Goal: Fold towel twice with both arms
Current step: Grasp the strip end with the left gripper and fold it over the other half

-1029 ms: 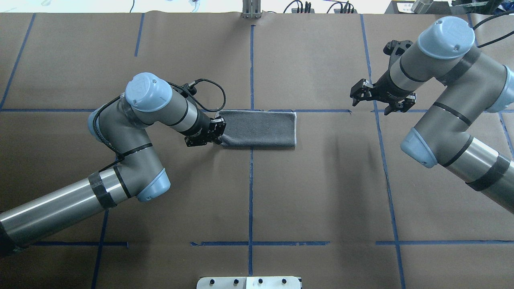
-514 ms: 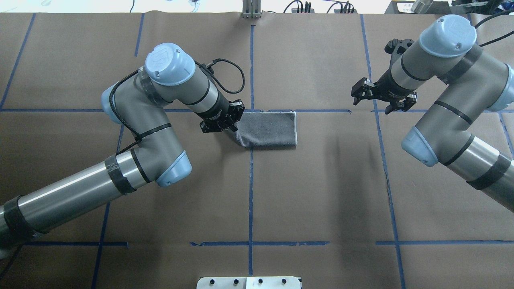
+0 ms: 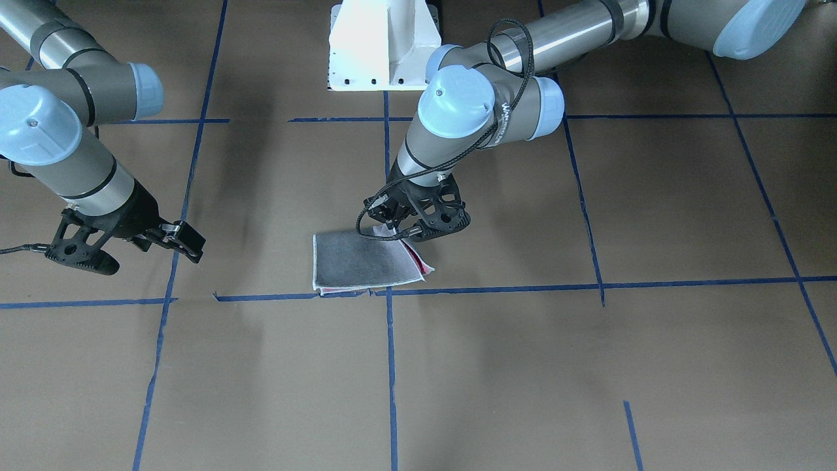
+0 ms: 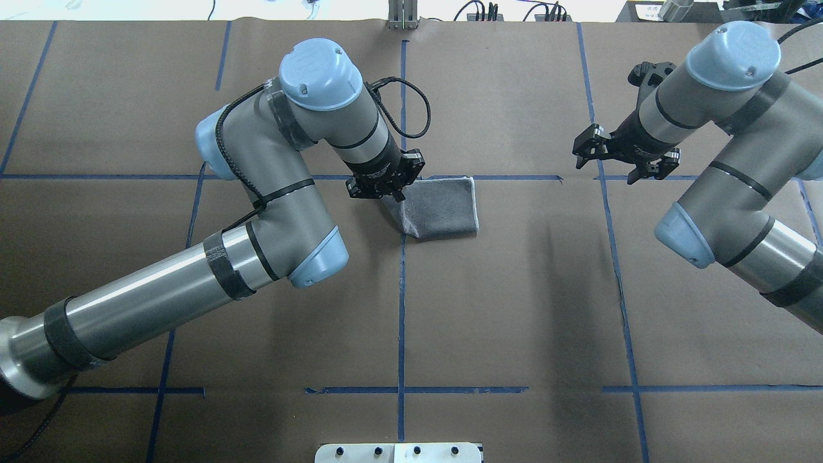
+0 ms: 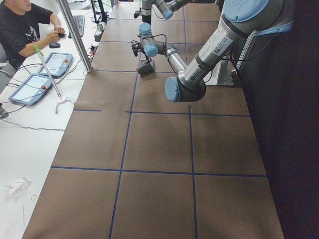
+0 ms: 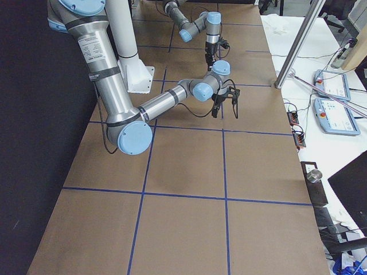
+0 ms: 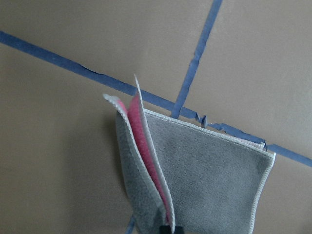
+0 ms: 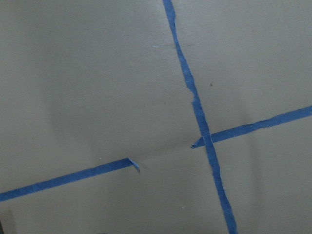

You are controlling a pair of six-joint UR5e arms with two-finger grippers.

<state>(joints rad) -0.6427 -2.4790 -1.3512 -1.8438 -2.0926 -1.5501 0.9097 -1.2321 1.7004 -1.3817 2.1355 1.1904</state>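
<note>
Even overhead light, soft arm shadows on table (image 4: 514, 308); right wrist view dim, blurry.

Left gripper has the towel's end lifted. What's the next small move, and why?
Probably carry the left gripper toward the robot's right and down, until its pinched end meets the stitched far edge of the towel. The lifted layers stand tilted with pink showing inside, so the second fold isn't closed.
</note>
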